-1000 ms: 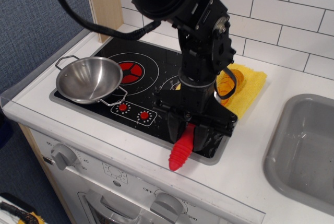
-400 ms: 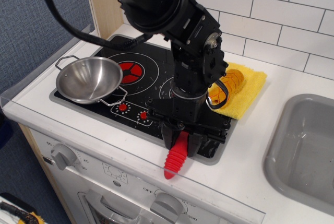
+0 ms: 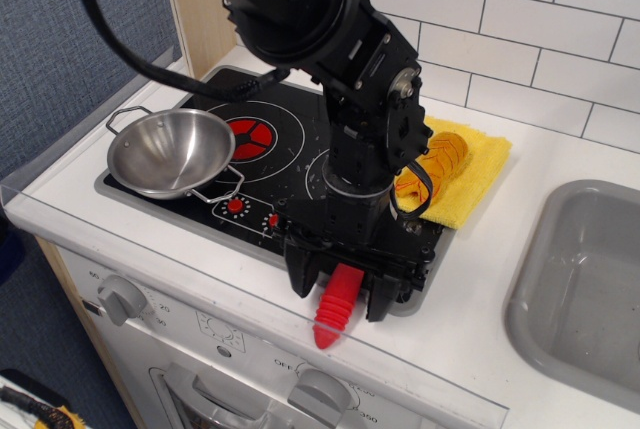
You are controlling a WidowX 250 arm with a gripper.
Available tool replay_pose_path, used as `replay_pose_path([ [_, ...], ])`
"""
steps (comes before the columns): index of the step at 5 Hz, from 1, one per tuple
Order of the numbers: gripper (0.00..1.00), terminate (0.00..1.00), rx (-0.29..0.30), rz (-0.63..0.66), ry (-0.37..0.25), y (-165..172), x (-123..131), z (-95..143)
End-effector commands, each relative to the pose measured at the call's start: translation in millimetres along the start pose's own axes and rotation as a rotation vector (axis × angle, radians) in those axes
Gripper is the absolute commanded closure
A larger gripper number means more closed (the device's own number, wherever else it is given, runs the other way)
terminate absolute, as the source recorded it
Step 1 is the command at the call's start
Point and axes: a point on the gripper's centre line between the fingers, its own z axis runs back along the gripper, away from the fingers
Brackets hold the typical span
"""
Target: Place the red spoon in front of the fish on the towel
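Observation:
The red spoon (image 3: pixel 335 307) lies at the front right corner of the stovetop, its ribbed red handle poking over the edge onto the white counter. Its metal bowl is hidden under my gripper. My gripper (image 3: pixel 340 284) is straight above the handle, open, with a finger standing clear on each side of it. The orange fish (image 3: pixel 443 156) lies on the yellow towel (image 3: pixel 483 171) behind and to the right of my gripper, partly hidden by the arm. The spoon is off the towel, on its near left side.
A steel pan (image 3: pixel 170 151) sits on the left of the black stovetop (image 3: pixel 262 114). A grey sink (image 3: pixel 590 269) is at the right. The white counter's front edge (image 3: pixel 250 324) runs just below the spoon. A tiled wall stands behind.
The gripper moved a little left and toward the front with the spoon, then its fingers spread apart and let go of the red handle. The fish shows more now.

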Motion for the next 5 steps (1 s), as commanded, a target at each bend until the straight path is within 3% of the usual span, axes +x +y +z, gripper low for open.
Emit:
replay_pose_path([
  [1, 0.0, 0.0, -0.078, -0.061, -0.122, 9.5, 8.0, 64.4],
  [4, 0.0, 0.0, -0.079, -0.083, -0.112, 12.3, 8.9, 66.8],
  [5, 0.0, 1.0, -0.079, -0.083, -0.112, 12.3, 8.9, 66.8],
])
